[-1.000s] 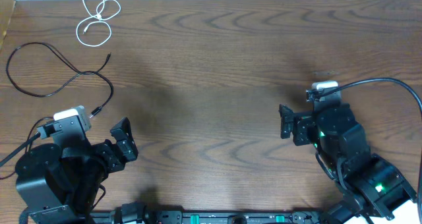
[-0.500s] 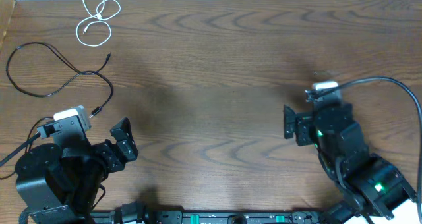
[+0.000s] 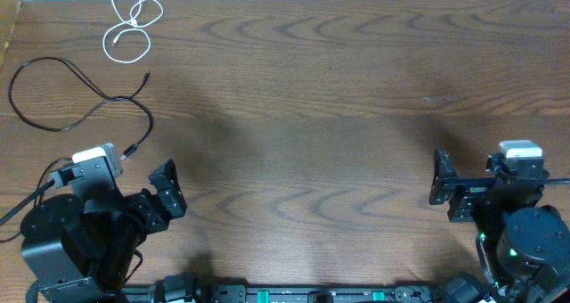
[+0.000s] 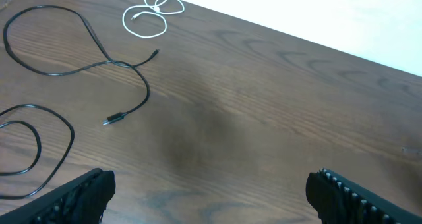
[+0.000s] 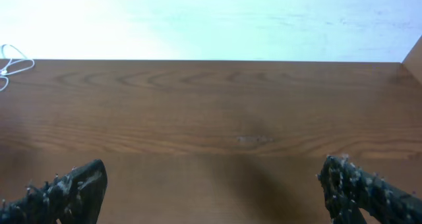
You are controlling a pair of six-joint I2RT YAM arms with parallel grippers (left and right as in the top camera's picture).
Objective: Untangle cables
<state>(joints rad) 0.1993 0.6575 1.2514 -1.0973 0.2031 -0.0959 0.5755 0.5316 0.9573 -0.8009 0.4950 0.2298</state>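
Surface: a dark wood-grain table (image 3: 294, 89), with a pale, plain wall (image 5: 211, 20) beyond its far edge.

Left tool (image 4: 212, 201): fingers spread wide, holding nothing and touching nothing; bare wood lies between them.

Right tool (image 5: 214, 192): fingers likewise spread wide and empty, above the near right part of the table.

Cables: all lie in the far left area.
- The white cable (image 3: 132, 22) is coiled in small loose loops by the far edge.
- A black cable (image 3: 53, 125) lies just nearer, separate from the white one. It makes one large loop that crosses itself, and both its plugs rest on the wood.
- A further black loop (image 4: 62, 122) runs off the left edge of the left wrist view; its ends are out of frame.

Position: the cables lie ahead and to the left of the left tool, near it but not touching. They are well apart from the right tool.
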